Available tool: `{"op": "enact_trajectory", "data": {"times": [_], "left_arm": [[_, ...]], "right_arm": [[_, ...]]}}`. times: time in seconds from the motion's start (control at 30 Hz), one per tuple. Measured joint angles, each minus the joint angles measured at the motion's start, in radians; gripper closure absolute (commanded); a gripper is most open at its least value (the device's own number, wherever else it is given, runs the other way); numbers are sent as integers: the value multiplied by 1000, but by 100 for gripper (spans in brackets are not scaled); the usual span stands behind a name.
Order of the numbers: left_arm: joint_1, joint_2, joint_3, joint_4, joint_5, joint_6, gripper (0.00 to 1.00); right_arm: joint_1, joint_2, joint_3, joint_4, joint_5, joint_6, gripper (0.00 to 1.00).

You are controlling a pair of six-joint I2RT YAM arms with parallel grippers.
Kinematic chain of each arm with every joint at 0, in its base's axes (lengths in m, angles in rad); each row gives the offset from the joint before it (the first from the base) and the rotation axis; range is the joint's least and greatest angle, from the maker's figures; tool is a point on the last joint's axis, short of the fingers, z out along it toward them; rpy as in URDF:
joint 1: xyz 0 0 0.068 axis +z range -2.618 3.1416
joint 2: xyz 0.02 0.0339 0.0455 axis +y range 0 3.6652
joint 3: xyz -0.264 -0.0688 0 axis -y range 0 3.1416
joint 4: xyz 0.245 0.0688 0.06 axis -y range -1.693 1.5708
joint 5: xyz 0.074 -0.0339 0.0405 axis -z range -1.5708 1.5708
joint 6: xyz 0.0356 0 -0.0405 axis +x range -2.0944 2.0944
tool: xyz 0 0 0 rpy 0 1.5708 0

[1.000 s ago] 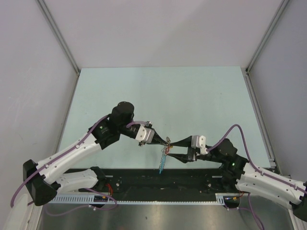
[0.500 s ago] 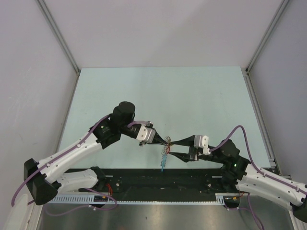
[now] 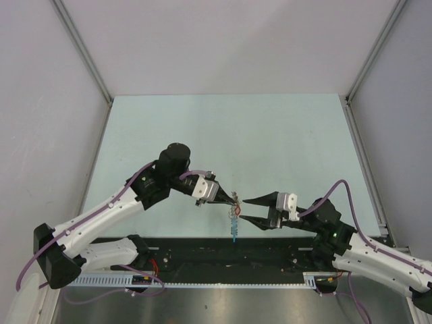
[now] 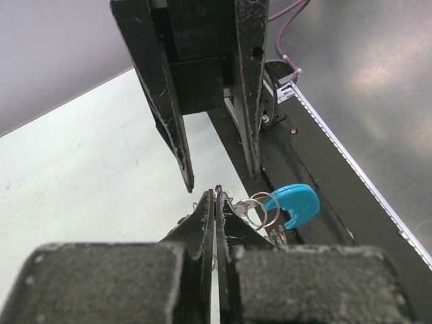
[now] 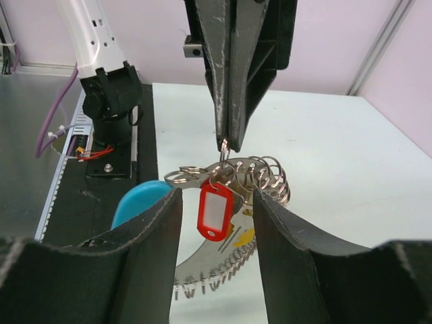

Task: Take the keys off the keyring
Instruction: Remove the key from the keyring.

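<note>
My left gripper (image 3: 233,198) is shut, pinching one small ring at the top of the keyring (image 3: 235,202) and holding the bunch above the table's near edge. Several silvery rings (image 5: 266,177) hang from that pinch (image 5: 224,145). With them hang a red tag with a white window (image 5: 216,210), a blue piece (image 5: 138,197) and a fan of silvery toothed keys (image 5: 216,270). My right gripper (image 3: 243,208) is open just right of the bunch. In its wrist view, my right gripper (image 5: 217,196) has a finger on either side of the red tag without touching it. The left wrist view shows the left gripper (image 4: 216,197), the rings (image 4: 260,208) and the blue piece (image 4: 291,204).
The pale green table (image 3: 223,135) stretches behind the grippers, enclosed by white walls with metal corner posts (image 3: 84,54). A black base strip (image 3: 202,255) and a metal rail (image 3: 202,285) run along the near edge under the hanging bunch.
My right gripper has drawn back a little to the right, off the bunch. The left gripper stays shut on the ring, and the blue piece now hangs straighter down.
</note>
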Motion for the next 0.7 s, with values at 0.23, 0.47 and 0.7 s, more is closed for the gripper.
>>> {"op": "enact_trajectory", "data": {"times": [0.23,0.47,0.7], "left_arm": [[0,0,0,-2,0,5,100],[0,0,0,-3,0,5,100],[0,0,0,-3,0,5,100]], "right_arm": [[13,11,3,1,-29,-30,50],[13,47,3,2,-32,-67,50],[13,63,3,9,-32,-92,50]]}}
